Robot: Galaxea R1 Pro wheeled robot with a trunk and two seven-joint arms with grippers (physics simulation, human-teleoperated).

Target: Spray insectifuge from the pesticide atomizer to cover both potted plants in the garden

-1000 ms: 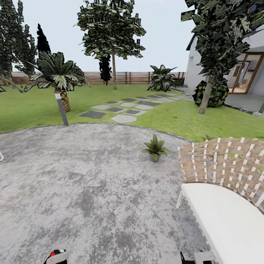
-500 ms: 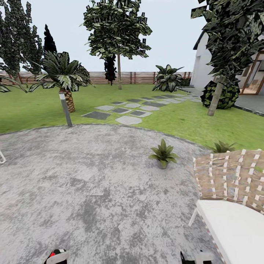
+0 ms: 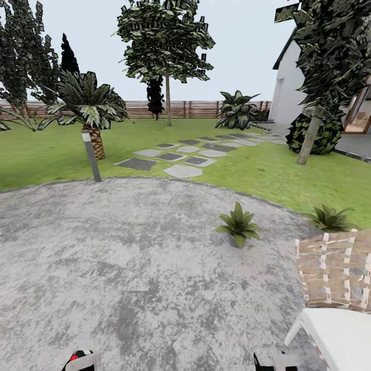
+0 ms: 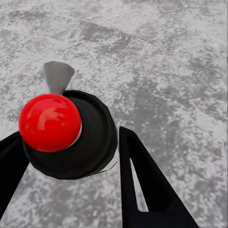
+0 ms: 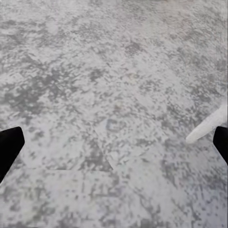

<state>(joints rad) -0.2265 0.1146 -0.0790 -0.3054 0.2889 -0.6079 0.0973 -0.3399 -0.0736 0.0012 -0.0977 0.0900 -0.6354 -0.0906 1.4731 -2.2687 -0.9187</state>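
Green potted plants (image 3: 238,225) (image 3: 330,219): two; one pesticide atomizer (image 4: 71,135).

no words, numbers, brands or signs can be read anywhere. the pesticide atomizer (image 4: 71,137) between the left gripper's (image 4: 71,190) fingers shows a plain red ball and a dark body with no lettering facing the camera (any label is turned out of sight). the bollard lamp (image 3: 91,154) on the lawn bears no legible marking.
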